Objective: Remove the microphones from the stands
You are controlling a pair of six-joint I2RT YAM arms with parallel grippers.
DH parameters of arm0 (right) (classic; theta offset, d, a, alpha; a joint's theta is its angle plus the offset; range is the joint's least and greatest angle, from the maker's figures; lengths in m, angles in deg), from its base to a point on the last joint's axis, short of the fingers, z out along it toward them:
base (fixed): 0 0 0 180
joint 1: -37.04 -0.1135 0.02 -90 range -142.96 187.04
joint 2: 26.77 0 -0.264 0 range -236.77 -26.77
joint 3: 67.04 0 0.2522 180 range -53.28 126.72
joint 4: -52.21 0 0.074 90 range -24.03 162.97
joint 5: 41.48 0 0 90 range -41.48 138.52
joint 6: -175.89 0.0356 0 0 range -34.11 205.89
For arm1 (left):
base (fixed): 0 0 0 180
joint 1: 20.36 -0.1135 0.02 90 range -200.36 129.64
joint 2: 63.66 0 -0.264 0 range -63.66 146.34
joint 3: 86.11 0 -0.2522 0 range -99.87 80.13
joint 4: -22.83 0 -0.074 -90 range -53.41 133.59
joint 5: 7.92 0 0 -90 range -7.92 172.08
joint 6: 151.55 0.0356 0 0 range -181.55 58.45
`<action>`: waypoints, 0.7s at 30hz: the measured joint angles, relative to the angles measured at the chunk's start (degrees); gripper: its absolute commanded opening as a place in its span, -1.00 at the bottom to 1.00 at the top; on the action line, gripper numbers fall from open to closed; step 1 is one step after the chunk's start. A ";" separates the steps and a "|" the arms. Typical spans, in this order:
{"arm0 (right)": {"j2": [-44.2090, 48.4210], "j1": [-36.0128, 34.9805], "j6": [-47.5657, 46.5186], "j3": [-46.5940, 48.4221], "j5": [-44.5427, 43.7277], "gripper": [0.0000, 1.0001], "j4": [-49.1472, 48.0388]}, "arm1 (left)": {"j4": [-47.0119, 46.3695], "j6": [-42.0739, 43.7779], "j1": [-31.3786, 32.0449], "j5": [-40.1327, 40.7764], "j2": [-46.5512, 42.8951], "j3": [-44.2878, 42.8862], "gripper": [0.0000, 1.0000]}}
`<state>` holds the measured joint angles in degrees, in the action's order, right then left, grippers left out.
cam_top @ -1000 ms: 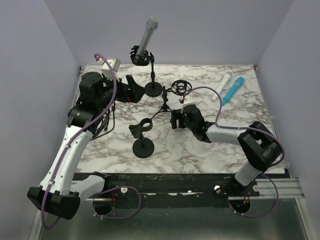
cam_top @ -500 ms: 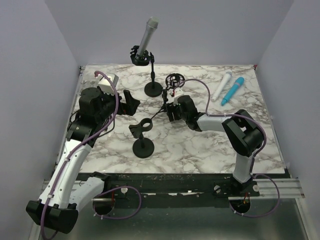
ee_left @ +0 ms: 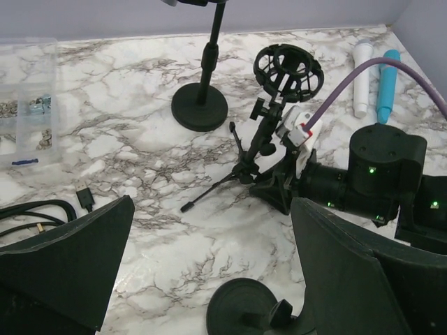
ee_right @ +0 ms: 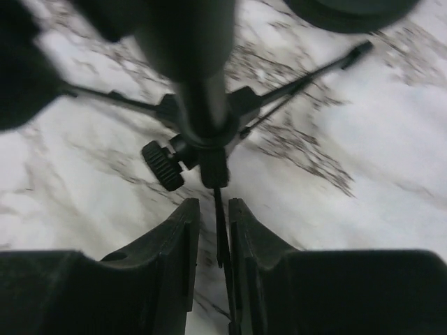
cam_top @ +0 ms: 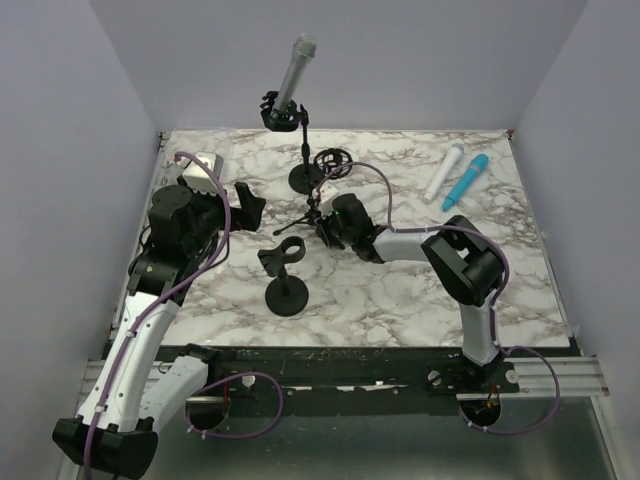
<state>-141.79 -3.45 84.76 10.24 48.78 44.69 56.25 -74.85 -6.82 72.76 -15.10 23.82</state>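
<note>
Right gripper point(ee_right: 214, 209) slid left to the black tripod point(ee_left: 262, 143), jaws nearly together around one thin leg point(ee_right: 222, 237); the wrist view is too blurred to tell if it's pinched. Left gripper point(ee_left: 213, 206) pulled back, jaws wide apart, black stands on the marble table point(cam_top: 500, 260) ahead. Grey cylindrical microphone point(cam_top: 294, 72) sits clipped in the round-base stand point(cam_top: 306, 178) at the far edge.

The left wrist view's top edge cuts off the black round-based stand point(ee_left: 200, 108); the right wrist view blurs the black tripod stand point(ee_right: 199, 125).
</note>
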 measured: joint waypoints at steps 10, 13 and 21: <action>-9.49 -10.40 0.24 12.26 1.40 -0.35 0.44 | -0.33 -0.04 -0.81 2.49 -0.57 1.16 0.97; -10.25 -11.50 0.59 13.68 2.05 -0.16 1.07 | -0.33 -0.02 -0.85 3.58 -1.18 1.62 0.97; -6.88 -11.23 3.37 10.14 -0.81 0.36 2.27 | -0.37 -0.07 -1.18 4.90 -1.51 1.81 0.97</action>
<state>-148.68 -14.68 88.13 20.39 47.97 46.96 55.88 -74.91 -8.00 77.65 -16.61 25.63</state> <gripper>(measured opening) 0.624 0.980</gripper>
